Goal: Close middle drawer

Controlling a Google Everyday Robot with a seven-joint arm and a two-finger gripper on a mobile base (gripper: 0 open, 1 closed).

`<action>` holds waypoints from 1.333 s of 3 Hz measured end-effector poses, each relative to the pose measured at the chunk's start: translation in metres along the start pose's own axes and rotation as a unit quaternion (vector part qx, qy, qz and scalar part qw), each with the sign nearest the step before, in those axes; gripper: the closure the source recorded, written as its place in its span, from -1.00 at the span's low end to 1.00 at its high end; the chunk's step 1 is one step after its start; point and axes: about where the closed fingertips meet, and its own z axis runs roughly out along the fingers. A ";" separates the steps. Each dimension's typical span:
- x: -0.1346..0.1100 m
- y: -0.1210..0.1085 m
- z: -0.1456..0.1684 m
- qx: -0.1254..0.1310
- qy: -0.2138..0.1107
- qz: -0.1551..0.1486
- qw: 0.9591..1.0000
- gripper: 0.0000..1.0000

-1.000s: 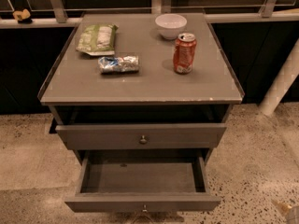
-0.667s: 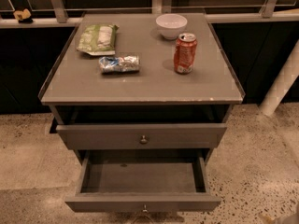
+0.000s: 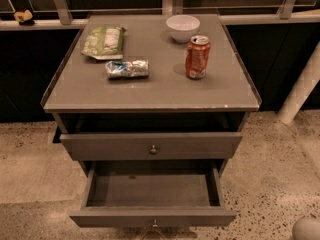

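Observation:
The grey cabinet [image 3: 150,91] stands in the middle of the camera view. The middle drawer [image 3: 150,215] is pulled far out toward me, and its empty inside [image 3: 150,189] shows. Its small round metal knob [image 3: 155,223] sits at the centre of its low front, near the bottom edge of the view. Above it, the taller-fronted top drawer [image 3: 200,145] with a like knob [image 3: 153,149] stands out a little from the cabinet. The lowest drawer is hidden under the open one. The gripper is just in view at the bottom right.
On the cabinet top stand a white bowl [image 3: 182,27], a red soda can [image 3: 198,57], a green snack bag [image 3: 104,41] and a crumpled blue-and-white packet [image 3: 127,68]. A white post [image 3: 300,91] stands at the right. A pale rounded part [image 3: 306,230] of the gripper shows at the bottom right. The floor [image 3: 280,169] is speckled stone.

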 end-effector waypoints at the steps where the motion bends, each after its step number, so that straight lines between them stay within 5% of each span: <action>1: -0.003 -0.001 0.003 -0.019 -0.021 -0.016 0.999 -1.00; 2: -0.034 -0.004 0.011 -0.081 -0.079 -0.071 0.991 -1.00; 3: -0.066 -0.001 0.012 -0.105 -0.105 -0.141 0.979 -1.00; 4: -0.093 -0.005 0.021 -0.100 -0.121 -0.156 0.975 -1.00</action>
